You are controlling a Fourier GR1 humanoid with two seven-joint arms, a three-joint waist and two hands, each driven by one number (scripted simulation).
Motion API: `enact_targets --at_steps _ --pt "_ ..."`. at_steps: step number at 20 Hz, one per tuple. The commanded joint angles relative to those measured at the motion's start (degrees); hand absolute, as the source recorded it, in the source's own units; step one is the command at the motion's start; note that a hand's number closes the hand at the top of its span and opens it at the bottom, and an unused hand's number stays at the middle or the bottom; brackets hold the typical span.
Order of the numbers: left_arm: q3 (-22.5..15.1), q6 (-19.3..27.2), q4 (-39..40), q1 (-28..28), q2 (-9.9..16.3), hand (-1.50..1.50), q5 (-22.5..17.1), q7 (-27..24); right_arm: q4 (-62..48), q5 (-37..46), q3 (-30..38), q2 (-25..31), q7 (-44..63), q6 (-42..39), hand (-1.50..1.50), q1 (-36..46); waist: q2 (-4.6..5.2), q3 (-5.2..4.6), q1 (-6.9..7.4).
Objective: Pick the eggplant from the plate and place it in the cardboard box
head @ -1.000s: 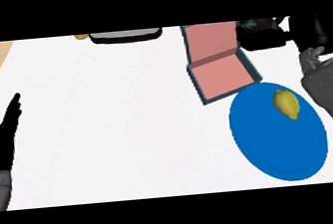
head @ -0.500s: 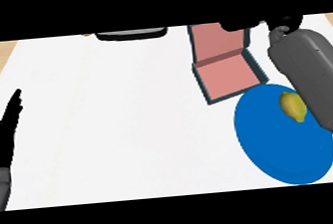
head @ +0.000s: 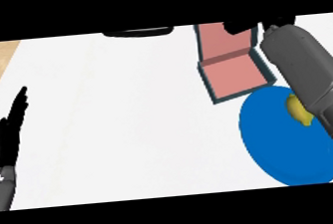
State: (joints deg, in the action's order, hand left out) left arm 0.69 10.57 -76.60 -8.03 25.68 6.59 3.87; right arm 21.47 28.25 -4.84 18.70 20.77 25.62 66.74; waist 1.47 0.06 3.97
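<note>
Lemon lies on blue plate [head: 283, 143] near right rim, partly hidden by right forearm [head: 307, 76]

Box [head: 232, 73] holds nothing, just beyond plate, touching its far edge

Right hand [head: 254, 25] at top edge past box; fingers: cannot tell

Left hand [head: 9, 135] rests at left edge, fingers straight

Only placing remains

Versus a second ago: right forearm swung inward across plate, hand moved left over box; lemon unmoved

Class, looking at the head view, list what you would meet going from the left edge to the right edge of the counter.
Left hand, resting open at the left edge → dark object at the far edge → cardboard box → blue plate → lemon on the plate, partly hidden by the right forearm.
</note>
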Motion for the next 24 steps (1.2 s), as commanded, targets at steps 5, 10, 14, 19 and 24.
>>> enact_targets --at_steps 5,10,14,19,24 --pt "-0.41 0.17 1.75 -3.02 -1.57 0.00 0.86 2.05 -7.87 -3.67 6.02 -2.57 -7.24 3.35 -1.50 1.68 0.48 0.04 0.05" --pt "-0.47 1.17 0.10 -0.65 -2.25 0.00 1.58 0.06 -6.86 -4.60 8.18 -1.61 -14.96 7.63 -1.50 2.29 0.23 0.06 0.38" --pt "2.80 -2.01 4.38 -1.46 0.79 0.00 -0.54 -1.74 -4.69 -7.32 11.94 -2.93 -19.05 15.40 -1.50 1.70 0.07 0.00 -0.58" --pt "2.35 -1.19 1.76 -0.15 -0.02 0.00 0.43 -0.86 -0.72 -13.89 18.60 -0.34 -29.07 14.63 -1.50 -3.44 -0.63 0.05 -2.02" --pt "4.03 -1.22 5.50 0.12 -0.37 0.00 0.61 -3.57 2.14 -18.41 22.45 3.39 -32.73 8.25 -1.50 -5.65 -1.02 -0.04 -3.30"
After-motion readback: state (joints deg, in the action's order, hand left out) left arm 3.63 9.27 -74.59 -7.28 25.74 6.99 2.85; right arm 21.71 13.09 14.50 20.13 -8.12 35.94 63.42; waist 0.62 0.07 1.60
